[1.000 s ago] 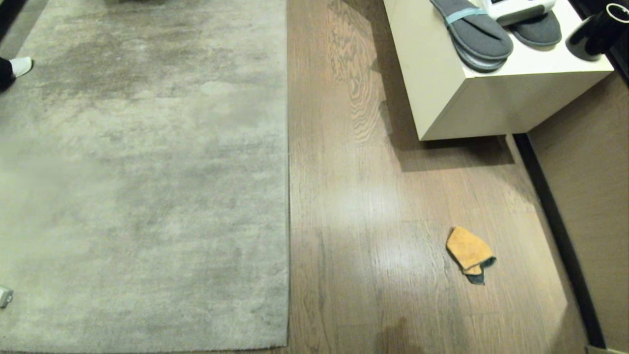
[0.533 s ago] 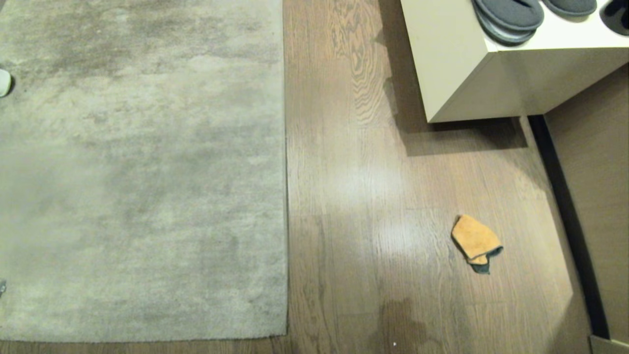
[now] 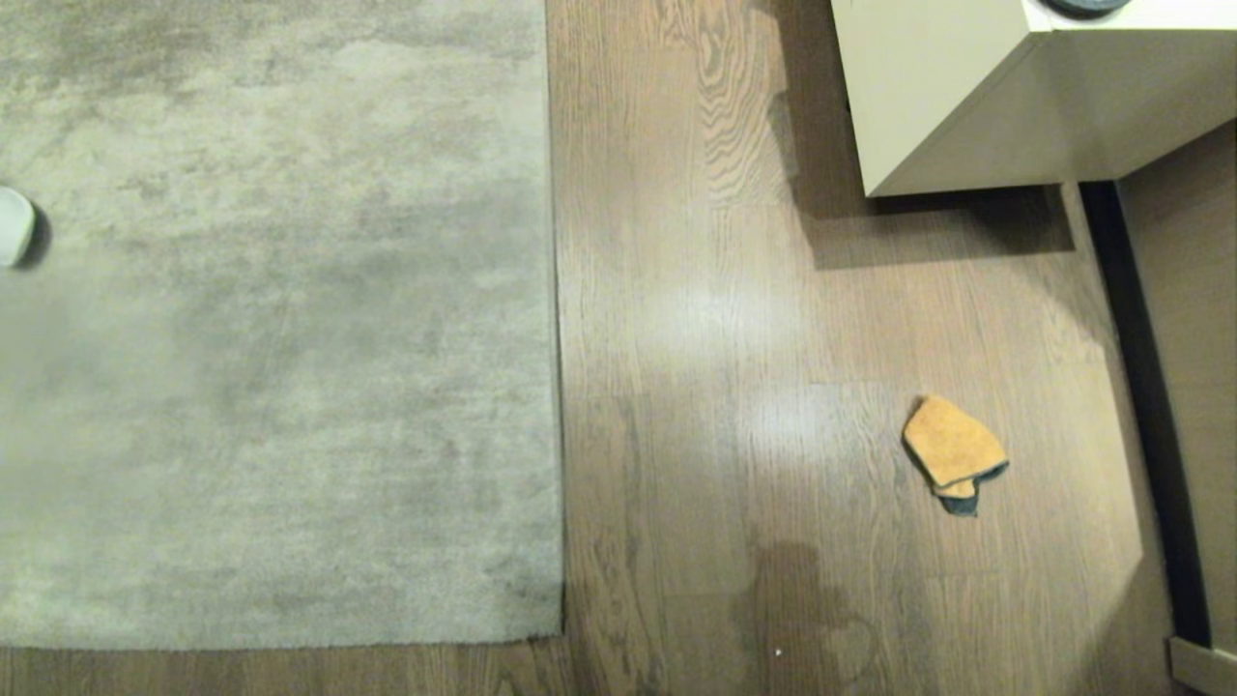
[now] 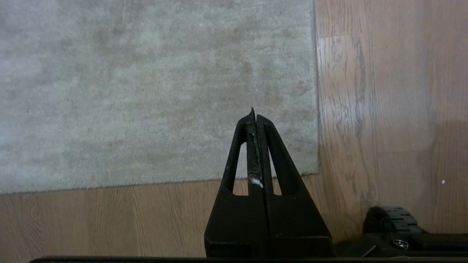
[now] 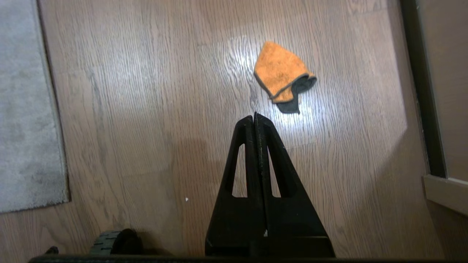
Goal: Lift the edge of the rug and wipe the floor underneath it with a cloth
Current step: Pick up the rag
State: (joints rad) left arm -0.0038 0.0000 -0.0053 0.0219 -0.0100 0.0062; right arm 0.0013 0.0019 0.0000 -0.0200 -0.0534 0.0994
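My left gripper (image 4: 254,117) hangs above the near right corner of the rug, its two black fingers pressed flat together with nothing between them but a wisp of white lint. My right gripper (image 5: 255,118) is closed the same way and empty, poised over bare floor (image 3: 696,406) just short of the cloth (image 3: 954,452).

The rug edge (image 3: 555,367) runs straight from far to near, a little left of the middle of the scene, and meets the near border at a square corner (image 3: 559,633). It lies flat on the planks all along that line. The wood grain runs the same way as the edge.

The cloth lies crumpled on the floor, well to the right of the rug, between it and the dark strip along the right wall. Its long axis runs from far left to near right: the rounded orange end points far and left, and the dark teal tip points near and right.

A cream cabinet (image 3: 966,106) stands at the far right, apart from the cloth. A pale rounded object (image 3: 14,224) sits on the rug at the far left.
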